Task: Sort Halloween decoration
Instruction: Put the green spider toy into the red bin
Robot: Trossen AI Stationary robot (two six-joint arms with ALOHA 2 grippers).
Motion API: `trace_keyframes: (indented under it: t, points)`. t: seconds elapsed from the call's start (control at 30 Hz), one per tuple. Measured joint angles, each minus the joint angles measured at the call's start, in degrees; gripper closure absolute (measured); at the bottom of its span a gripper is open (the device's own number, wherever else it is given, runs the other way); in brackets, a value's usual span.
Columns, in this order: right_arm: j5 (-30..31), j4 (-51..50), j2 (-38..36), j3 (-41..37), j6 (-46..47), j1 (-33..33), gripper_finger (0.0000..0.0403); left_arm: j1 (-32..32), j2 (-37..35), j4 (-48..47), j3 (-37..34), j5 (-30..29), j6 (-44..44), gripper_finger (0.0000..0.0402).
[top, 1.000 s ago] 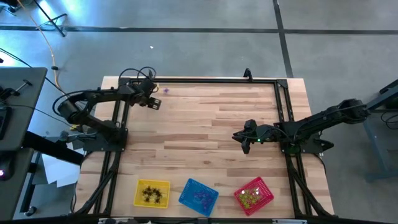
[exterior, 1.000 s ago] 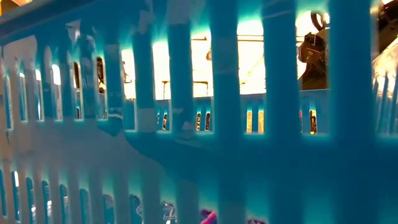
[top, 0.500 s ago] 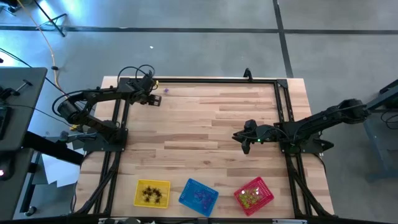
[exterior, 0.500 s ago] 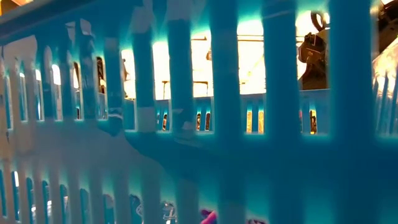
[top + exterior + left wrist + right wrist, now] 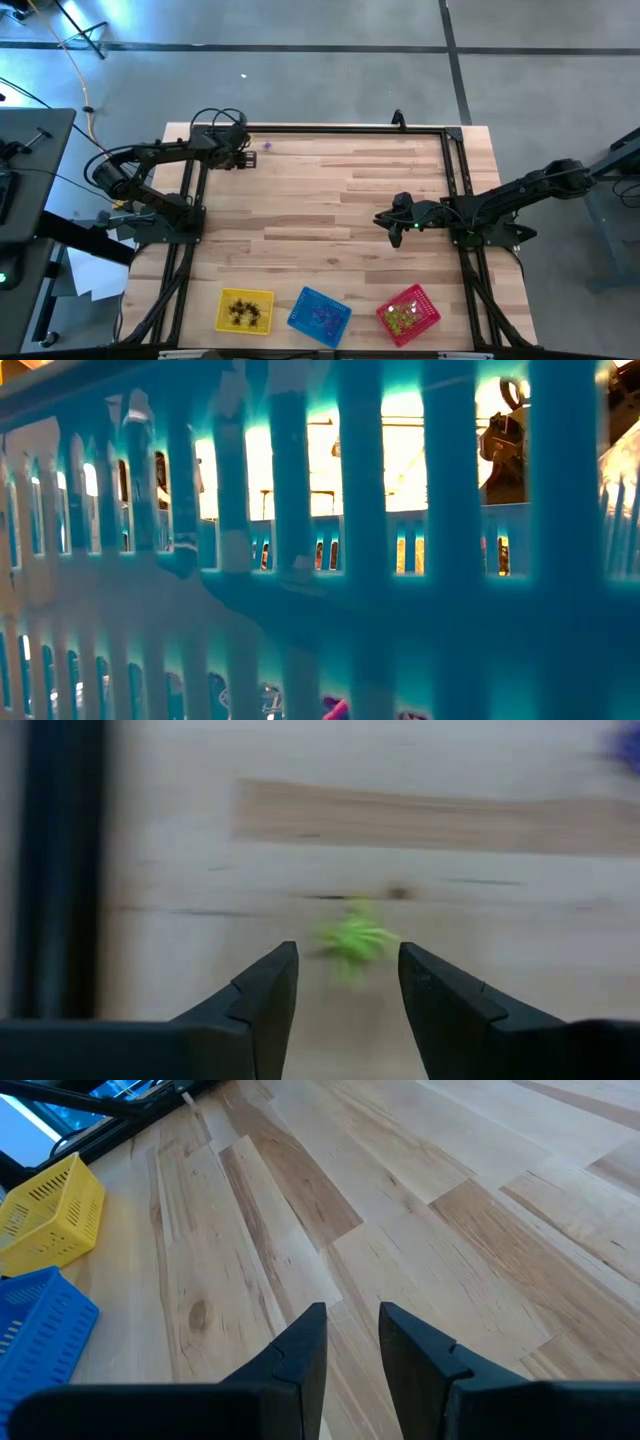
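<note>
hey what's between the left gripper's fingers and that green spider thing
Nothing: in the left wrist view, only bare wood separates the open left gripper from the green spider just ahead.
</note>
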Motion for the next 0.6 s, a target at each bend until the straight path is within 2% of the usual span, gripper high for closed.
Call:
trace_keyframes:
  t: [0.13, 0.37, 0.6]
  points:
    - [-0.01, 0.0, 0.0, 0.0, 0.0, 0.0, 0.0311, 1.9, 0.0, -3.8, -0.02, -1.04, -3.52, 0.0259]
    - [-0.01, 0.0, 0.0, 0.0, -0.01, 0.0, 0.0311, 2.43, 0.0, -1.14, -0.02, 4.94, -3.87, 0.0282]
    - [0.0, 0.0, 0.0, 0.0, -0.01, -0.01, 0.0311, 2.99, 0.29, 2.88, -0.02, 2.97, -5.0, 0.0282]
